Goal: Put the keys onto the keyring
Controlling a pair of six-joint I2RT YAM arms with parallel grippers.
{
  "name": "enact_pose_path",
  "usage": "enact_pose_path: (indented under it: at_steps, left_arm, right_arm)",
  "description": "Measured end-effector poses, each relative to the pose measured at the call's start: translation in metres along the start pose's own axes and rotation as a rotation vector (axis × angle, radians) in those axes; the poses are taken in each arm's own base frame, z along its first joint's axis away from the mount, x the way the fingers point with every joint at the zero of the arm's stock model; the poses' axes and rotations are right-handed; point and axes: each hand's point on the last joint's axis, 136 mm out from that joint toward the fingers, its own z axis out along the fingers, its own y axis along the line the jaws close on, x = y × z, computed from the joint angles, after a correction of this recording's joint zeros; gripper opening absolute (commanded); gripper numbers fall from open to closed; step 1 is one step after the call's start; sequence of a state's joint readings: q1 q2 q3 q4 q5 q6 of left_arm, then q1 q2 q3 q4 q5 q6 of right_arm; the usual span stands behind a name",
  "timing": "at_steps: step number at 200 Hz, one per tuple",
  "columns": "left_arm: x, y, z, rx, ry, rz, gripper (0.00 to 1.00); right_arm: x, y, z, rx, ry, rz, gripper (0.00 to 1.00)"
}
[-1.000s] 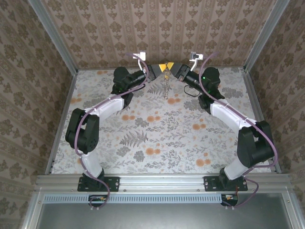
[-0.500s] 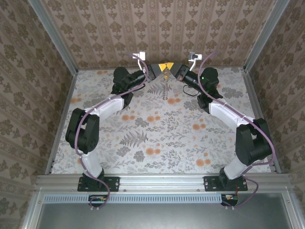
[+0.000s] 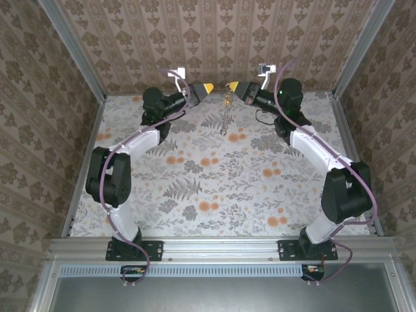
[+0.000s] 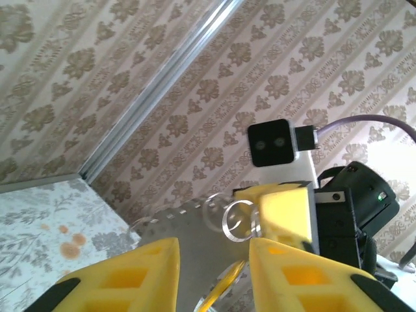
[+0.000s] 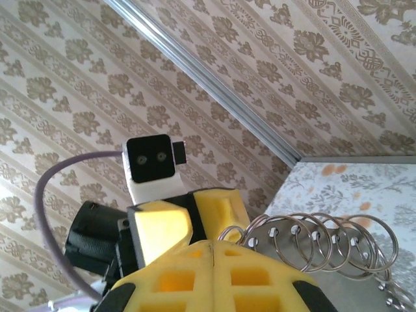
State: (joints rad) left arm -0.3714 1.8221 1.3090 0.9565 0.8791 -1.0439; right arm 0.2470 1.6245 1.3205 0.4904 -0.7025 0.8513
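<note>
The shut right claw pinched the seemingly light, slippery thin dull-metal keyring hoop by its rim; the left claw gaped empty

The left gripper has let go and drawn back toward the upper left of the top view. A gap now lies between it and the right gripper, where 1 second ago the 2 sets of yellow fingers met at top centre. Its fingers have parted (plain in the left wrist view). The left arm has swung left and the right arm has stayed almost still. The keyring now hangs from the right gripper alone.
</note>
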Motion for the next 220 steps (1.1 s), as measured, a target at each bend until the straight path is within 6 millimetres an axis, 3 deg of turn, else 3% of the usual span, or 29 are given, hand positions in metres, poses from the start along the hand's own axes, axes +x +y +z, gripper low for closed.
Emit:
enact_pose_path:
  at_steps: [19,43,108,220]
  left_arm:
    - [0.0,0.008,-0.006,-0.02,0.039,0.008,0.39]
    - [0.006,0.004,-0.003,-0.008,0.125,0.031,0.4]
    - [0.01,-0.039,-0.006,0.069,0.285,0.149,0.41]
    - [0.039,-0.07,0.01,0.183,0.385,0.135,0.36]
  right_arm:
    - [-0.001,0.006,0.001,-0.001,0.057,-0.048,0.0]
    - [0.004,0.014,0.004,-0.01,0.152,-0.119,0.0]
    - [0.034,0.005,-0.004,0.019,0.362,-0.235,0.0]
    - [0.05,-0.01,0.0,-0.023,0.333,-0.147,0.0]
